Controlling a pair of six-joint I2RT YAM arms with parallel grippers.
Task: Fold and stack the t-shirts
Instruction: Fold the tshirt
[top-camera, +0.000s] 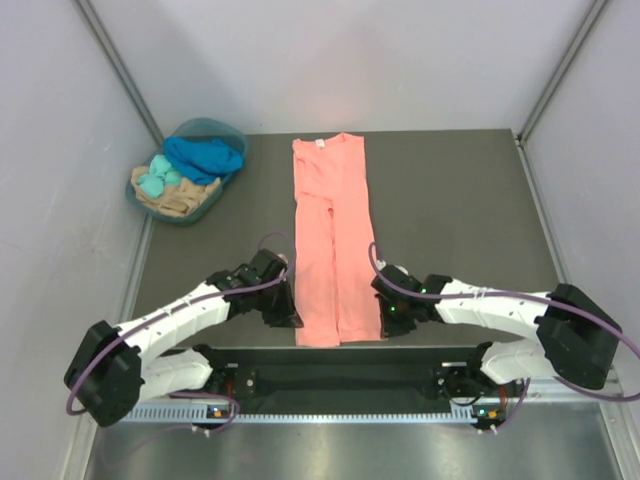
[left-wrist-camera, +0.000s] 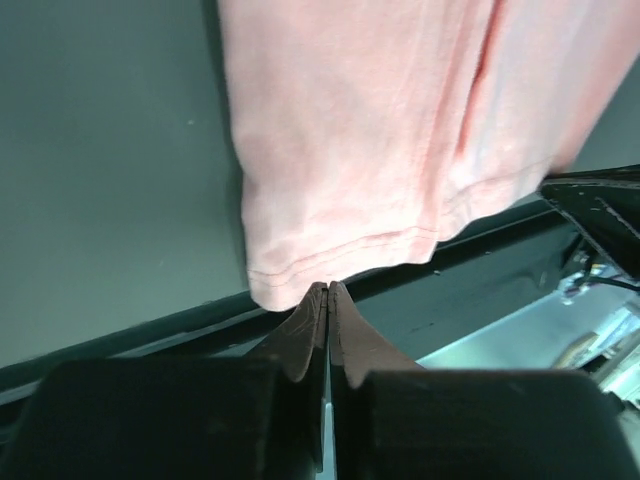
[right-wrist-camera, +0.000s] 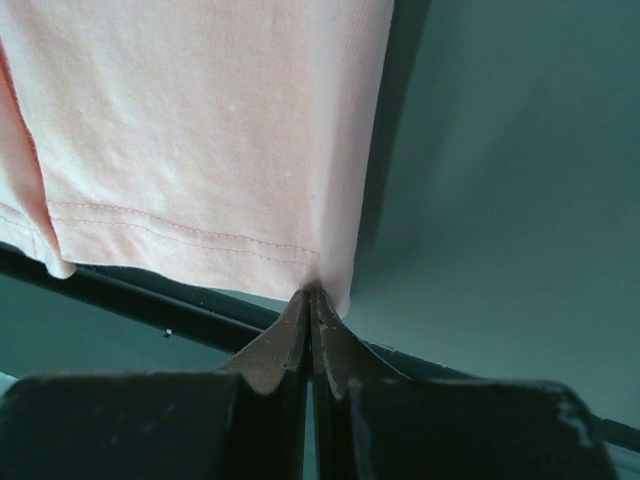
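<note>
Right of the round teal basket (top-camera: 210, 122): salmon-pink t-shirt (top-camera: 335, 240), flat on the table and folded to a narrow strip. Runs far-to-near, neckline at the far end, hem at the near edge. Left gripper (left-wrist-camera: 328, 292) is at the hem's left corner, right gripper (right-wrist-camera: 310, 296) at the right corner. Sleeves tucked out of sight. Inside the basket, royal blue t-shirt (top-camera: 205, 155) and turquoise t-shirt (top-camera: 158, 180) on a tan t-shirt (top-camera: 182, 202), bunched, outlines unclear.
</note>
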